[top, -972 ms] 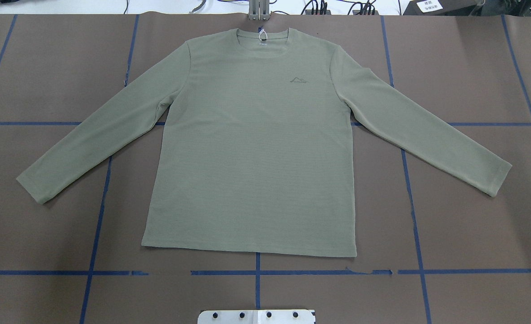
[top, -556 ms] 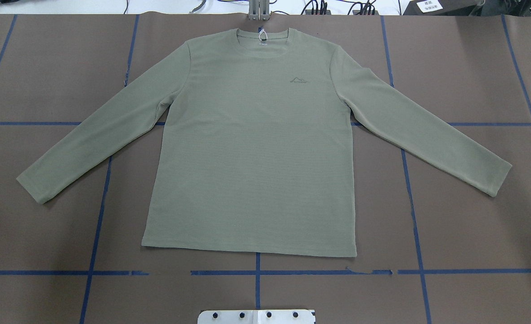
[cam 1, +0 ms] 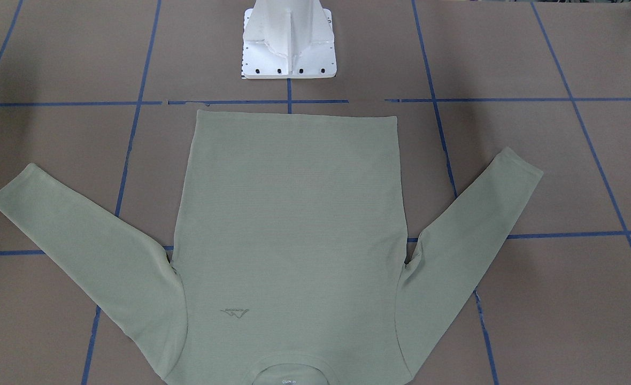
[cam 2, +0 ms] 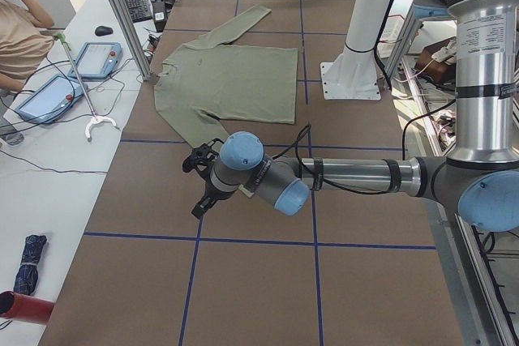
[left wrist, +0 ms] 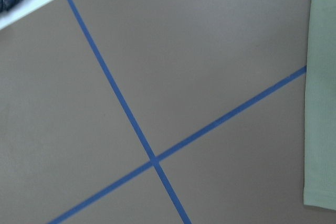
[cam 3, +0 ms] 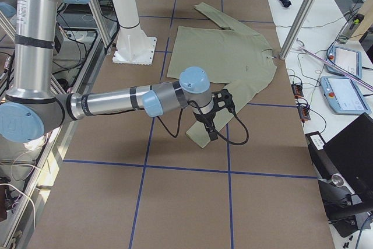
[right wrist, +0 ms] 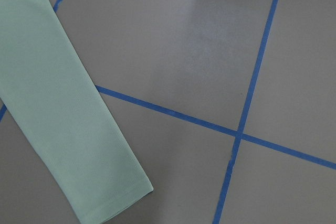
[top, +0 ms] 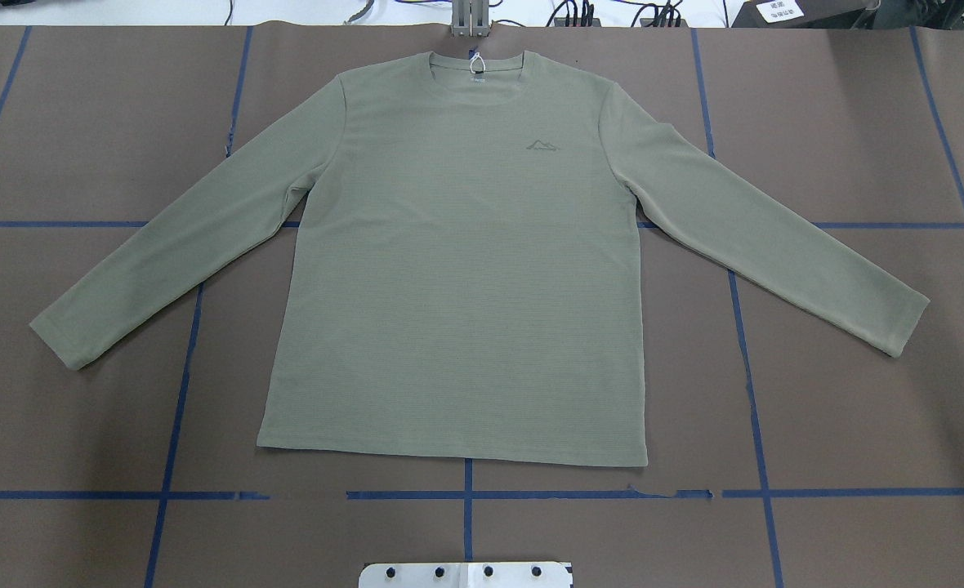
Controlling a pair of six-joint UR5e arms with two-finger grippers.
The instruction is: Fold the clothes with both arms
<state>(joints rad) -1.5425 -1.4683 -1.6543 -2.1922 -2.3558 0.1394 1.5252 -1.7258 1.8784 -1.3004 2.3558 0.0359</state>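
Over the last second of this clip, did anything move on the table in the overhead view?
Nothing visibly changed. The shirt lies flat and face up in the same spot on the table, with both sleeves spread out and the hem toward the robot. No arm or gripper shows in the overhead view, then or now.

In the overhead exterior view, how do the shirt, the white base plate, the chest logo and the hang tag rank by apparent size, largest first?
1. shirt
2. white base plate, cut off by the bottom edge
3. chest logo
4. hang tag
The last two are both tiny, so their order is close.
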